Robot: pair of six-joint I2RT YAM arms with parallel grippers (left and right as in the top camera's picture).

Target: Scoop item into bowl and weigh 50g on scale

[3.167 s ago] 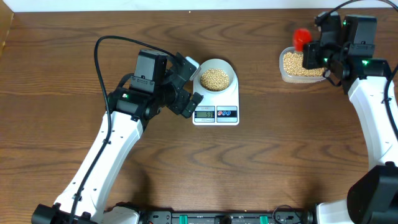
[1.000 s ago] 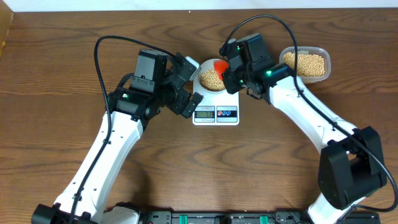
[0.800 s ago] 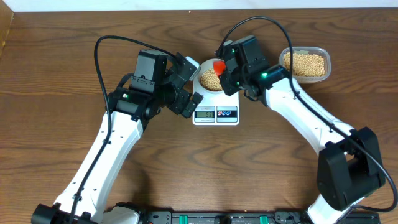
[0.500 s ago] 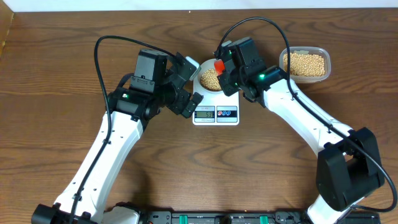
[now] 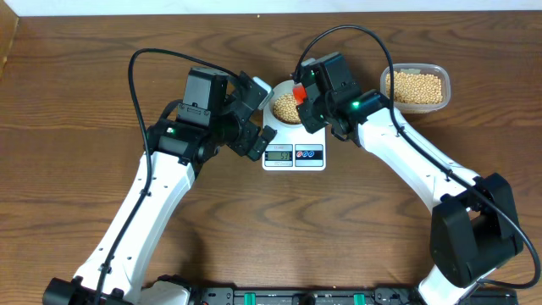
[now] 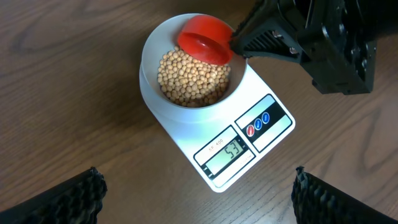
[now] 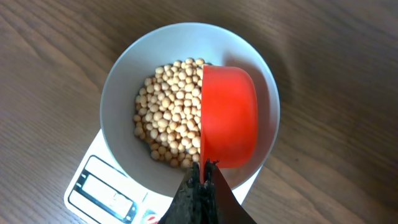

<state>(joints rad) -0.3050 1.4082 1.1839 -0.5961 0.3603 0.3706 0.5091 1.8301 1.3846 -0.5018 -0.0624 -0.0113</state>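
The pale bowl (image 5: 280, 91) stands on the white scale (image 5: 294, 155) and holds a heap of tan beans (image 5: 286, 108). The scale's display (image 6: 228, 151) reads 53. My right gripper (image 5: 305, 100) is shut on the handle of a red scoop (image 7: 227, 115), which is tipped on its side over the right half of the bowl (image 7: 118, 81), above the beans (image 7: 168, 124). My left gripper (image 5: 259, 115) hangs open just left of the scale with nothing between its fingers (image 6: 81, 196).
A clear plastic tub (image 5: 415, 86) with more beans sits at the back right on the brown wooden table (image 5: 356, 220). The right arm reaches across from the right, over the table between tub and scale.
The right gripper has brought the scoop from the tub to the bowl. Over the last second the scoop shifted slightly left and tipped onto its side. The left arm has not moved.
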